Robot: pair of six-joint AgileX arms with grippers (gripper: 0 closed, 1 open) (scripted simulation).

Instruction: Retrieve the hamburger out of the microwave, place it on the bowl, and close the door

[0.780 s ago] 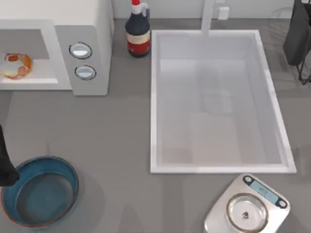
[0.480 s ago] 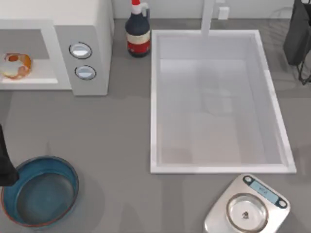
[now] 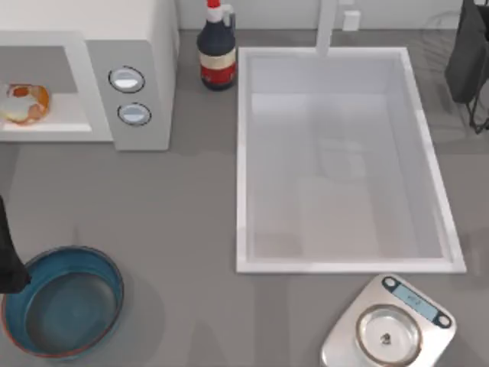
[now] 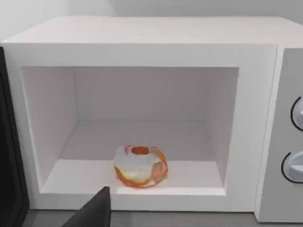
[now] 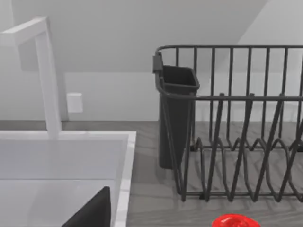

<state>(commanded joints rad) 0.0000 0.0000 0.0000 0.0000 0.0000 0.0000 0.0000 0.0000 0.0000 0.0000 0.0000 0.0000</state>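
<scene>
The microwave (image 3: pixel 137 30) stands at the table's back left with its cavity open. The hamburger (image 3: pixel 23 103) lies inside near the front of the cavity floor, a pale bun with orange patches (image 4: pixel 140 165). A dark upright panel (image 4: pixel 8 151) beside the opening looks like the swung-open door. The teal bowl (image 3: pixel 61 302) sits at the front left with nothing in it. My left arm (image 3: pixel 8 260) is at the left edge beside the bowl. A dark part of my left gripper (image 4: pixel 92 215) shows in front of the microwave (image 4: pixel 142 42), apart from the hamburger. My right arm (image 3: pixel 466 53) is parked off to the right, out of the top view.
A large white sink (image 3: pixel 340 160) fills the middle, with a tap (image 5: pixel 45 71) behind it. A dark sauce bottle (image 3: pixel 216 50) stands between microwave and sink. A silver kitchen scale (image 3: pixel 390 329) sits front right. A black dish rack (image 5: pixel 227 123) stands back right beyond my right gripper (image 5: pixel 92 213).
</scene>
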